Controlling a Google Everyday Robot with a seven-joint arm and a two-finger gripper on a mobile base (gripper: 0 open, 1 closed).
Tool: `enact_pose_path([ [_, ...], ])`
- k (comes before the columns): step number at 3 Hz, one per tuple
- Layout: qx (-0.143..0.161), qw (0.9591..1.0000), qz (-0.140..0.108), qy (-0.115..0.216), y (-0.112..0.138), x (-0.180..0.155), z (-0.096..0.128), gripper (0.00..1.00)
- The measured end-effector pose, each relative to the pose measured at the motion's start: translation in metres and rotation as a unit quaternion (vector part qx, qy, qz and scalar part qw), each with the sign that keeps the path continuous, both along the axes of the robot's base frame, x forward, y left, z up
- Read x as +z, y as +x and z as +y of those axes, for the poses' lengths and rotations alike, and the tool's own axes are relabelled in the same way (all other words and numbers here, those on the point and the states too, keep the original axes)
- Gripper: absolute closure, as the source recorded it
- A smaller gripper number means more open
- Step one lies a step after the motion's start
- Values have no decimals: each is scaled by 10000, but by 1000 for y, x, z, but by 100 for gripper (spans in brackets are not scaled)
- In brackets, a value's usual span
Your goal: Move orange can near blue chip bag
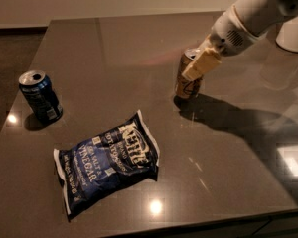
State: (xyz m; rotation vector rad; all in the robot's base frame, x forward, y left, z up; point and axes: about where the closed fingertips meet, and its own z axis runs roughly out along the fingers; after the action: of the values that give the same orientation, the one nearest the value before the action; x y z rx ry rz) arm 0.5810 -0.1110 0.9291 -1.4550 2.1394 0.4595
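Tool: the tool point(194, 69) is right of centre, towards the far side of the bench point(139, 43), clenched on the upper part of the orange can point(187, 87), with one pale finger point(201, 64) lying across the can's side.
Orange can: held just above the bench, right of centre and towards the far side, well apart from the blue chip bag point(107, 161).
Blue chip bag: lies flat near the front edge, left of centre, its long side running diagonally.
Around: a dark blue can point(39, 97) stands upright at the left edge, apart from the bag; a white object point(294, 33) sits at the far right corner.
In the way: nothing stands between the orange can and the bag, only bare bench.
Arm: the white arm point(253, 11) reaches in from the upper right, its shadow falling to the right of the can.
Open room: bare surface right of the bag, up to the front edge, and across the far left.
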Motion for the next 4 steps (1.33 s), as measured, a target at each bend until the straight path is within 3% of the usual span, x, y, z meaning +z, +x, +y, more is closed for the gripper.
enact_pose_path([
  [1,437,9990,-109,-5,-40,7,8,100],
  [3,1170,9929,-179,-94,-100,1,37,100],
  [4,1341,9906,-208,-176,-117,-9,48,81],
])
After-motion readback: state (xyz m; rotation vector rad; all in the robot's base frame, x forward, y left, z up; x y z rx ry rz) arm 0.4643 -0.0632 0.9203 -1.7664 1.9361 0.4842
